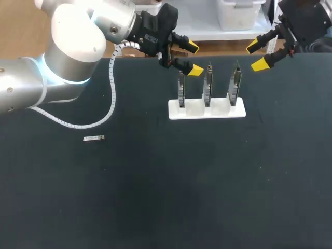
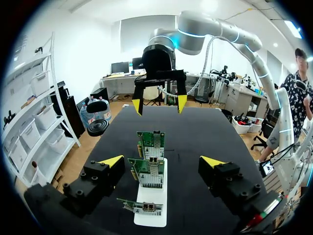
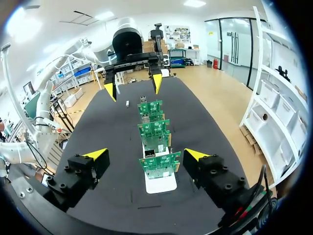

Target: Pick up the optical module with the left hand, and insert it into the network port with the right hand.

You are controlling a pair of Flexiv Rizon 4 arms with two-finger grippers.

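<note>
the left fingers (image 1: 195, 70) and the right fingers (image 1: 259, 64) are wide open, holding nothing — the little optical module (image 1: 94, 138) lies on the dark surface (image 1: 166, 187), well apart from the card stand (image 1: 206, 110).

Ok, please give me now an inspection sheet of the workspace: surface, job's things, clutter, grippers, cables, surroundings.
Surface: black table, a few small marks seen.
Job's things: optical module lies flat on the table's left part, far from both grippers; three network cards stand upright in a row in a white holder.
Clutter: nothing seen.
Grippers: left gripper open, empty, over the holder's left end; right gripper open, empty, past the holder's right end, near the far edge.
Cables: white corrugated conduit hangs from the left arm in a loop over the table; contact cannot be told.
Surroundings: nothing seen reaching over the table.
</note>
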